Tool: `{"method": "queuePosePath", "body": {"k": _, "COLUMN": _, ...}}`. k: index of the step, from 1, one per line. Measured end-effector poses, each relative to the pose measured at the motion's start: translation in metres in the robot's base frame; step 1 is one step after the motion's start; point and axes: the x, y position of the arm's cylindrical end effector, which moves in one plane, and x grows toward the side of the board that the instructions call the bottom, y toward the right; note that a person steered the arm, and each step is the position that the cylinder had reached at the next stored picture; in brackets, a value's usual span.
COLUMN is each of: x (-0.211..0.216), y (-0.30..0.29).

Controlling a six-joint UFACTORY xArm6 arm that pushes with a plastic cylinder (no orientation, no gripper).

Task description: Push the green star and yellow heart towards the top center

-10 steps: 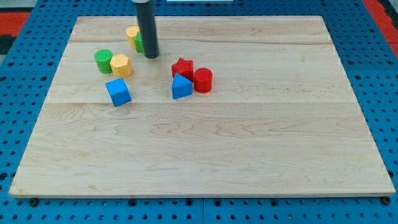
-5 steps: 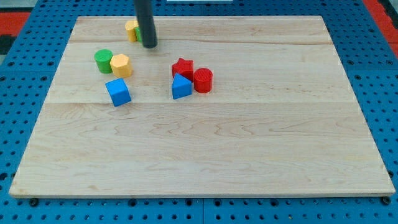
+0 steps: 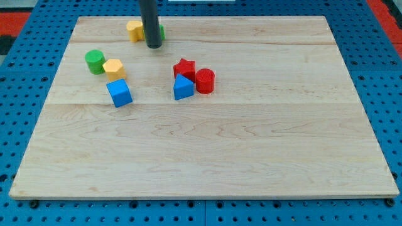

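My tip (image 3: 152, 46) stands near the top left of the wooden board (image 3: 251, 138). The yellow heart (image 3: 134, 29) lies just left of the rod, close to the board's top edge. The green star (image 3: 161, 32) is mostly hidden behind the rod; only a green sliver shows on the rod's right side. The tip is at the lower edge of both blocks, and I cannot tell whether it touches them.
A green cylinder (image 3: 95, 61) and a yellow hexagon (image 3: 114, 68) sit side by side at the left, with a blue cube (image 3: 119, 93) below them. A red star (image 3: 184, 68), a blue triangle (image 3: 183, 87) and a red cylinder (image 3: 205, 81) cluster near the middle.
The tip moved up the board, pushing the yellow heart and green star upward; the star now shows right of the rod. The green cylinder and yellow hexagon sit slightly further left.
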Motion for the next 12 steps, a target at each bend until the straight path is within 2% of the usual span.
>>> {"method": "queuePosePath", "body": {"k": 1, "x": 0.014, "y": 0.004}}
{"method": "queuePosePath", "body": {"k": 2, "x": 0.013, "y": -0.059}}
{"method": "queuePosePath", "body": {"k": 3, "x": -0.007, "y": -0.064}}
{"method": "queuePosePath", "body": {"k": 4, "x": -0.032, "y": -0.036}}
{"method": "queuePosePath", "body": {"k": 7, "x": 0.002, "y": -0.002}}
{"method": "queuePosePath", "body": {"k": 8, "x": 0.012, "y": 0.049}}
{"method": "queuePosePath", "body": {"k": 10, "x": -0.060, "y": 0.078}}
{"method": "queuePosePath", "body": {"k": 12, "x": -0.072, "y": 0.079}}
